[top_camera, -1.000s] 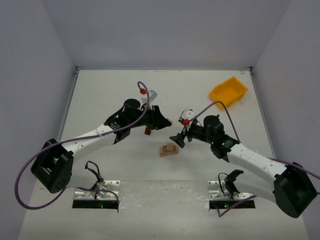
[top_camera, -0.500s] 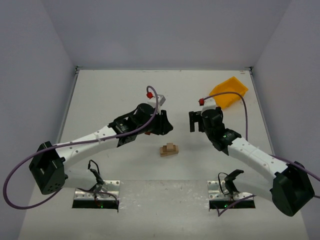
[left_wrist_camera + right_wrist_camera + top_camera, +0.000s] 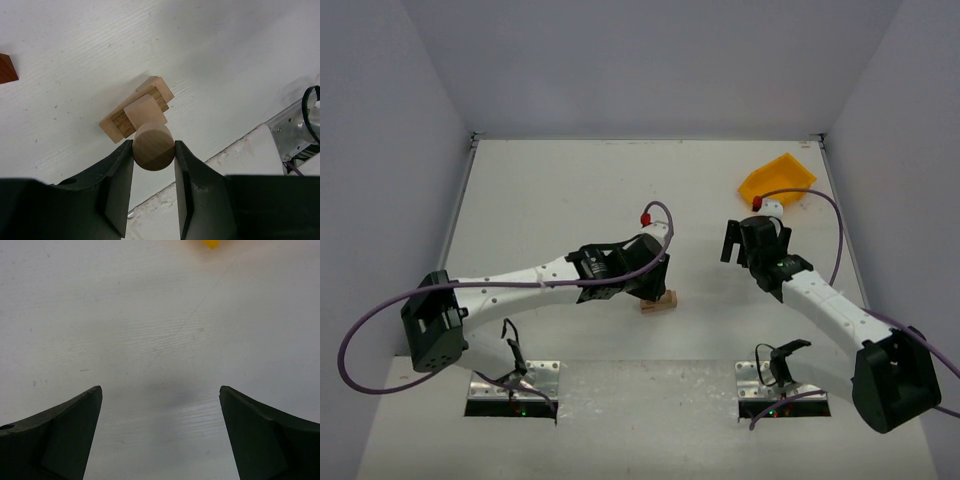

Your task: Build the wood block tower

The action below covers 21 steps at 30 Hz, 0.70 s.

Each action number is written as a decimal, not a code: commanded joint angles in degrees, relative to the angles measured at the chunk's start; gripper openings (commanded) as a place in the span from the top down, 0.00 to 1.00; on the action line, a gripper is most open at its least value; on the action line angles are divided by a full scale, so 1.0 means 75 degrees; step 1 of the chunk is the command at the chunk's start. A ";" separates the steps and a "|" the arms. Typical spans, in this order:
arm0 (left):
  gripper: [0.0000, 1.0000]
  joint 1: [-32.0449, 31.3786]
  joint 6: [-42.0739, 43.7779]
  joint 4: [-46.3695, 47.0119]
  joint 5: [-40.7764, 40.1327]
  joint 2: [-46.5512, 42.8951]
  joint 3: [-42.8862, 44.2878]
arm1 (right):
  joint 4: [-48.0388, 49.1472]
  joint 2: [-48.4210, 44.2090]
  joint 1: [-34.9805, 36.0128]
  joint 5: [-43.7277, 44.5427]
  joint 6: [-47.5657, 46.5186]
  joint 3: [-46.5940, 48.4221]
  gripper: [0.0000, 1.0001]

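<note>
I grip round block [image 3: 153, 146] in left gripper [image 3: 153, 152] | block end-on just above top cube [image 3: 142, 108] of tower [image 3: 116, 128] | right gripper [image 3: 160, 388] spread, empty, well right of tower.

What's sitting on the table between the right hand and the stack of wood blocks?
Nothing. In the top view, the stretch of table from the right hand to the block stack is bare white surface.

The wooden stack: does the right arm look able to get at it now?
Probably not: the left gripper, gripping a round block, hangs right above the wooden stack and covers it.
</note>
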 commanded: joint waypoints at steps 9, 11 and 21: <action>0.97 -0.0317 -0.0240 -0.1234 -0.0483 0.0956 0.1560 | 0.0047 0.0192 -0.0027 0.0063 0.0184 0.0146 0.01; 0.97 -0.0354 -0.0313 -0.1237 -0.0574 0.1007 0.1564 | 0.0038 0.0184 -0.0019 0.0070 0.0173 0.0147 0.01; 0.96 -0.0541 -0.0605 -0.1149 -0.1329 0.1097 0.1382 | 0.0046 0.0176 -0.0022 -0.0033 0.0129 0.0158 0.01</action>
